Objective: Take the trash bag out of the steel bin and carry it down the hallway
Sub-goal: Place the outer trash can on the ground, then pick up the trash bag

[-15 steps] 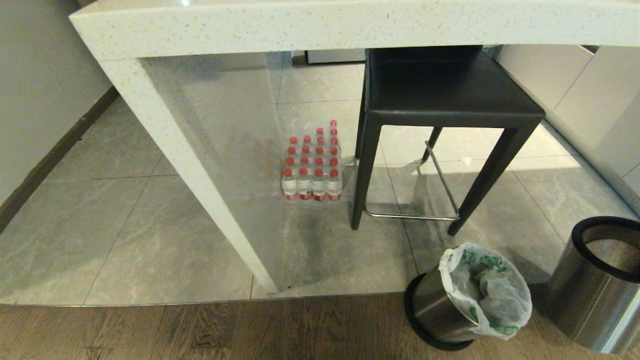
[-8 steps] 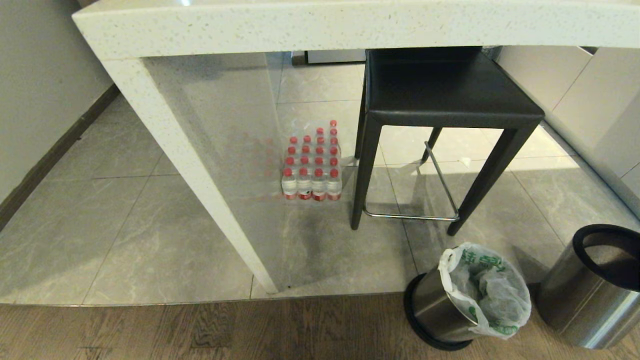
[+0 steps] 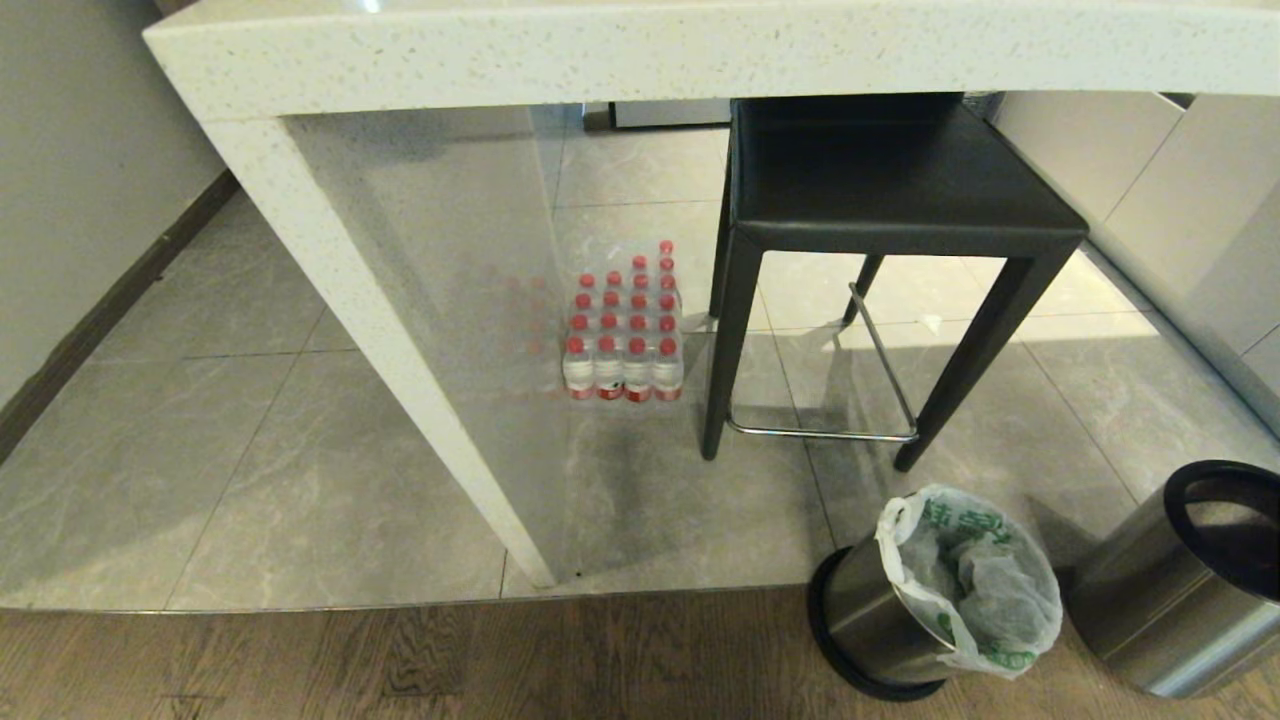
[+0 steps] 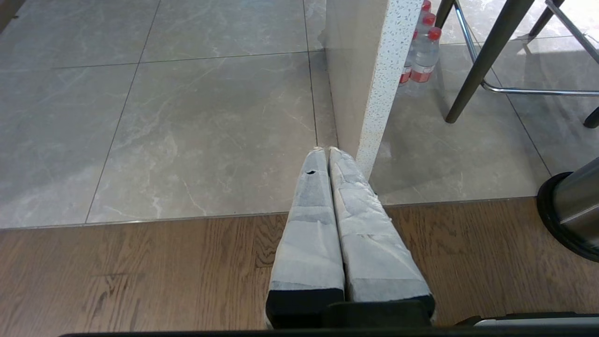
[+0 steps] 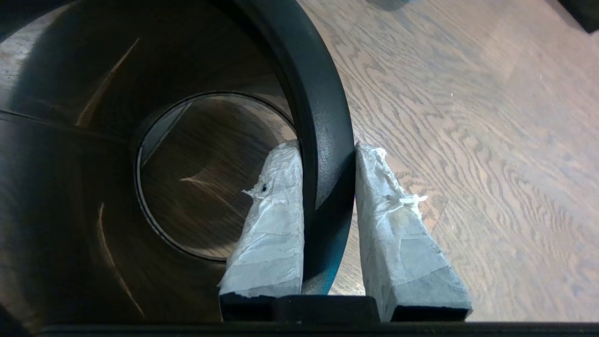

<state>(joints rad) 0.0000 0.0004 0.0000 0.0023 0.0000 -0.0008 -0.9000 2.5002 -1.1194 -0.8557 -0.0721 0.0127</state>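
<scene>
Trash bag: the trash bag [image 3: 975, 580] sits in the steel bin [image 3: 870, 615], its mouth folded over the top edge and the green print showing; nothing grips it.
Steel bin: near and right of centre, on the wood floor [image 3: 400, 660] just short of the grey tiles [image 3: 200, 450], leaning to the right on its black base.
Steel shell: a second brushed cylinder, the steel shell [image 3: 1140, 610], is just right of the bin and tilted; the right wrist view looks straight through it to the floor (so it has no bottom, and is probably the bin's outer sleeve).
Right pincer: the right pincer [image 5: 327, 147] is clamped on the shell's black rim [image 5: 323, 117], one finger inside and one outside.
Left pincer: the left pincer [image 4: 327, 150] is closed on nothing, hanging over the wood floor near the table leg, idle.
Surroundings: the table [image 3: 640, 50] spans the far side, with a black stool [image 3: 890, 190] and a pack of red-capped bottles [image 3: 625, 330] beneath it.
Step in hand: clearing the shell away from the bin; the bag is not yet pulled.
Next move: probably set the shell down well clear to the right, let go, then bring a pincer to the bag's folded edge and pinch a firm gather of the thin film before lifting.
</scene>
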